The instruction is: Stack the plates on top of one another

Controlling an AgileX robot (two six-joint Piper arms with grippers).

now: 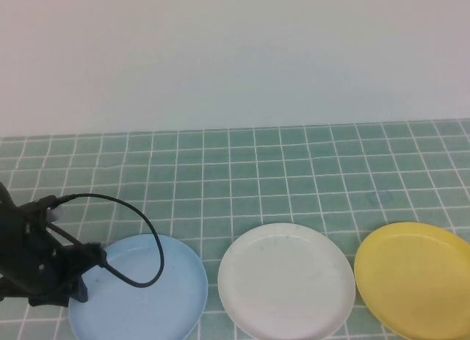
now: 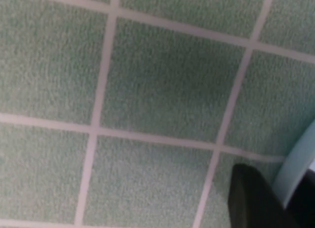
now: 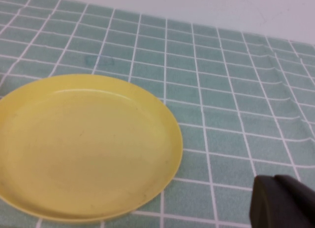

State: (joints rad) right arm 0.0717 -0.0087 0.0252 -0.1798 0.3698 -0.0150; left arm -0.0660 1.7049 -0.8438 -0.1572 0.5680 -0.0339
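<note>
At the lower left of the high view my left pincer [image 1: 77,288] sits low at the left rim of the light blue plate [image 1: 147,296]. In my left wrist view a dark finger [image 2: 251,201] lies beside a sliver of that blue rim [image 2: 298,164], with another dark part on the rim's far side, so the pincer looks set astride the edge; whether it is clamped I cannot tell. A black cable [image 1: 139,237] loops from my left arm over the blue plate.

Along the same near row, the white plate [image 1: 286,281] lies at bottom centre, just beside the blue one, and the yellow plate [image 1: 415,277] at lower right, close to the white.

My right pincer [image 3: 283,203] shows only as a dark tip in its wrist view, near the yellow plate [image 3: 83,144] but apart from it; its state I cannot tell.

Beyond the plates the green tiled cloth [image 1: 294,164] runs back to a pale wall [image 1: 235,53].
</note>
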